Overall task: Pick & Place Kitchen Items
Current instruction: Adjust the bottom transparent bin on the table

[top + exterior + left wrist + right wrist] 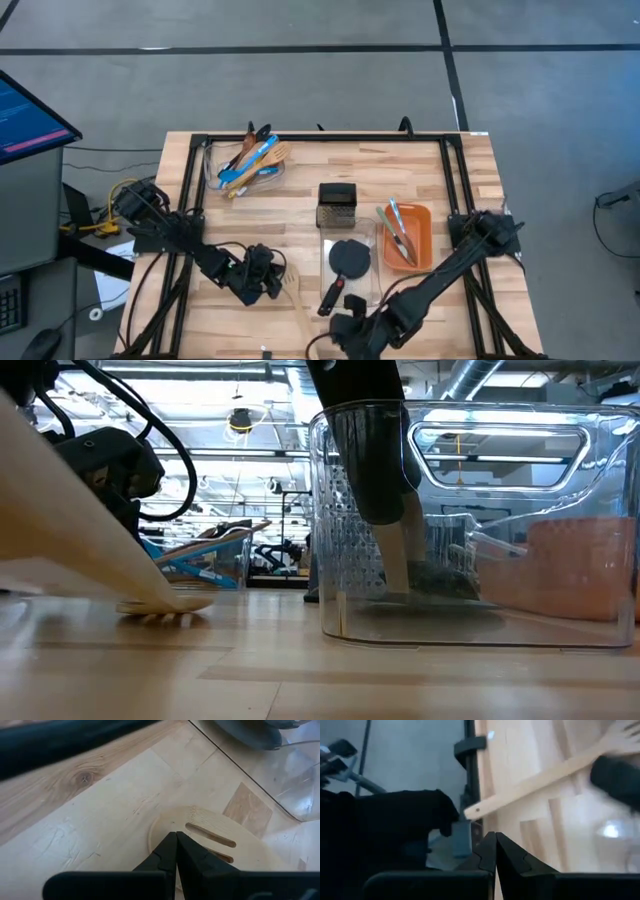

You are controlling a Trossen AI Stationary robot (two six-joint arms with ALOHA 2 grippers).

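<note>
Closed fingers [176, 851] over a slotted wooden spatula [220, 840]

Pressed tip to tip, above the spatula's slotted blade lying flat on the bench [100, 815]; beyond the spatula, corner of a clear container [280, 775] with a dark item inside.

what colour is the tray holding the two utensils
Orange tray, two utensils inside; clearest in the high view.

No readable text anywhere. The monitor [30, 115] beside the table shows blue-lit lines, too small to make out.
</note>
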